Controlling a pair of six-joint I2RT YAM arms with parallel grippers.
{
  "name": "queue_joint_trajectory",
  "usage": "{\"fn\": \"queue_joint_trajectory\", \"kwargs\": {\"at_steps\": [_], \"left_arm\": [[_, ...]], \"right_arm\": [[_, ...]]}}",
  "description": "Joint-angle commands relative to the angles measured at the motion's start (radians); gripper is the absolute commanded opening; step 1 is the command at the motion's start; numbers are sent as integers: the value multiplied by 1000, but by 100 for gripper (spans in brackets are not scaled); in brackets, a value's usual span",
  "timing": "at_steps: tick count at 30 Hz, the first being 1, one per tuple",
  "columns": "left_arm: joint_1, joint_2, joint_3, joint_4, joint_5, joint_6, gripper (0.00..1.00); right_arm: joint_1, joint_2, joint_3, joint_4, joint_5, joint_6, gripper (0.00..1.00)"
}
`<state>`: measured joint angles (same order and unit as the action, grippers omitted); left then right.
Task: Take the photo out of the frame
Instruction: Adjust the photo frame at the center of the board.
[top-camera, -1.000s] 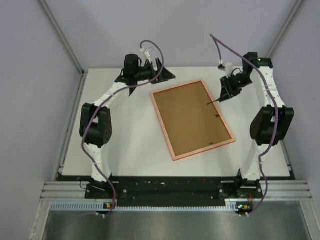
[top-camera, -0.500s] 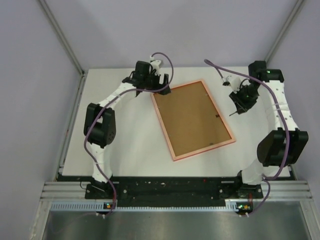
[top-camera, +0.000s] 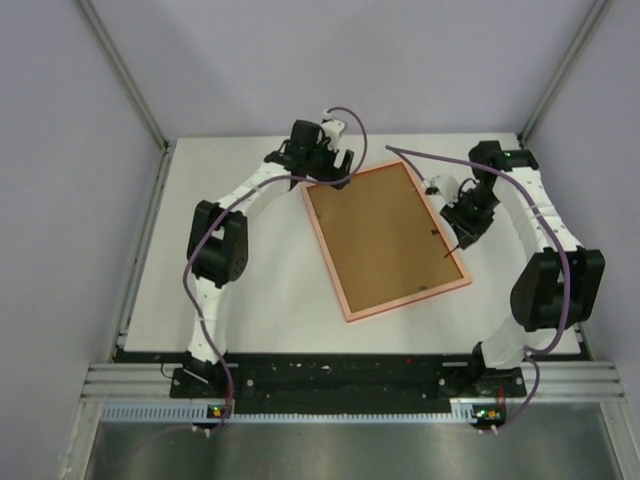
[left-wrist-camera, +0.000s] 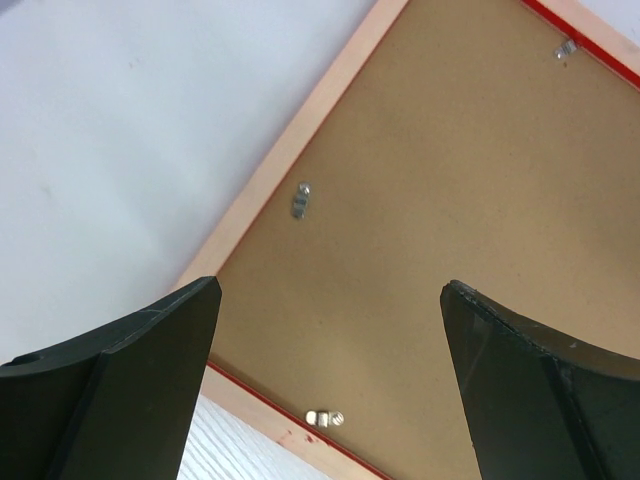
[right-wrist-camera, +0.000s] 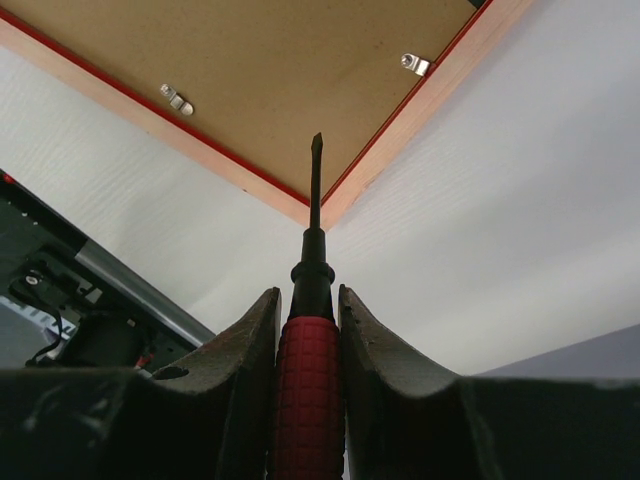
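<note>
The frame (top-camera: 385, 240) lies face down on the white table, showing a brown back with a reddish rim. The photo is hidden under that back. My left gripper (top-camera: 325, 172) hangs open over the frame's far left corner. In the left wrist view the brown back (left-wrist-camera: 450, 200) fills the gap between the open left gripper (left-wrist-camera: 330, 288) fingers. My right gripper (top-camera: 468, 218) is shut on a red-handled screwdriver (right-wrist-camera: 310, 350) beside the frame's right edge. In the right wrist view the blade points at a frame corner (right-wrist-camera: 320, 205), seemingly above it.
Small metal clips (left-wrist-camera: 299, 199) (left-wrist-camera: 324, 417) (right-wrist-camera: 176, 98) (right-wrist-camera: 414, 65) hold the back along the rim. Bare white table (top-camera: 250, 280) lies left of the frame. Grey walls enclose the table and a metal rail (top-camera: 330, 385) runs along the near edge.
My left gripper has come down over the frame's far left corner. My right gripper has carried the screwdriver from over the frame's far right part to its right edge, nearer to me.
</note>
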<state>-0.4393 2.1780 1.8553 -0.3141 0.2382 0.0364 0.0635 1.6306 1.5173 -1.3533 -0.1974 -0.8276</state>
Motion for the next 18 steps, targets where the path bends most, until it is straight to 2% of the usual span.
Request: {"fn": "queue_joint_trajectory", "kwargs": {"at_steps": [1, 8, 18], "left_arm": [[7, 61, 103, 64, 45, 95, 98], [17, 183, 211, 75, 111, 152, 98], [66, 319, 350, 53, 193, 143, 98]], "right_arm": [[1, 20, 21, -83, -36, 33, 0], [2, 6, 4, -72, -59, 50, 0], [2, -32, -29, -75, -83, 64, 0]]}}
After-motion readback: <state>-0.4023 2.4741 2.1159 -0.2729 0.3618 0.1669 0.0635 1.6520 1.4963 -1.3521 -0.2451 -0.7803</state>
